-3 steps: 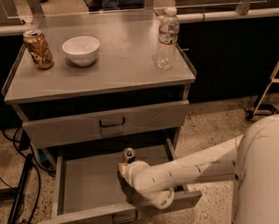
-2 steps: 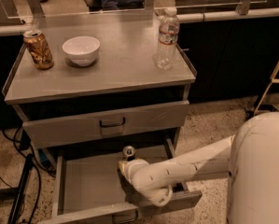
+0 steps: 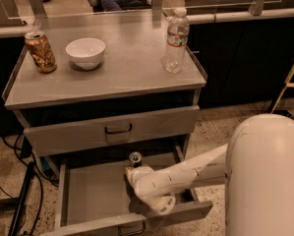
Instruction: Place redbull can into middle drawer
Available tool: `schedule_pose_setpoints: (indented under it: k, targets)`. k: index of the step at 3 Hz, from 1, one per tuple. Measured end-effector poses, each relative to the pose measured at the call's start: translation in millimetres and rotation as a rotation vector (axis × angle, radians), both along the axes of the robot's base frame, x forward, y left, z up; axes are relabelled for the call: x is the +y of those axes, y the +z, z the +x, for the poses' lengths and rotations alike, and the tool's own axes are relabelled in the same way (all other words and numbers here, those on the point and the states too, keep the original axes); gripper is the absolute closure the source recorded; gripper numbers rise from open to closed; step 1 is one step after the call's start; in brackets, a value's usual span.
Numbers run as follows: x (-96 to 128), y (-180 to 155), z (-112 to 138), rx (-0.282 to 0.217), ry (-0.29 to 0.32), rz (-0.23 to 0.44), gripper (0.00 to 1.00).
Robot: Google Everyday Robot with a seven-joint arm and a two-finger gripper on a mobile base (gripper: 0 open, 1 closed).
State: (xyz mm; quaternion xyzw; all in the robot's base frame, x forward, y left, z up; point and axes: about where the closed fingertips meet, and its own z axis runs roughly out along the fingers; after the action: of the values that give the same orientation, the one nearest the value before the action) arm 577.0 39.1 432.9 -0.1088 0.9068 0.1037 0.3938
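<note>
The middle drawer (image 3: 95, 196) is pulled open, a wide shallow grey tray low in the camera view. The redbull can (image 3: 135, 158) stands upright inside it near the back middle; only its silver top and a little of its body show. My gripper (image 3: 136, 170) is down inside the drawer right at the can, at the end of my white arm (image 3: 186, 176), which reaches in from the right. The wrist hides the lower part of the can and where the gripper meets it.
The drawer above (image 3: 112, 130) is closed. On the cabinet top stand a brown-gold can (image 3: 40, 51), a white bowl (image 3: 85, 52) and a clear water bottle (image 3: 176, 41). My white body (image 3: 267, 176) fills the lower right. Cables (image 3: 23, 200) hang at the left.
My arm and white body have shifted a little to the left. The can has moved slightly toward the back of the drawer.
</note>
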Motion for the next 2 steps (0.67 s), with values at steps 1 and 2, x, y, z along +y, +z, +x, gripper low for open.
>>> schedule_pose_setpoints:
  k: [1,2]
  targets:
    - [0,-9,7,-0.001,-0.013,-0.008,1.00]
    - [-4,-20,9,-0.005,-0.074,-0.031,1.00]
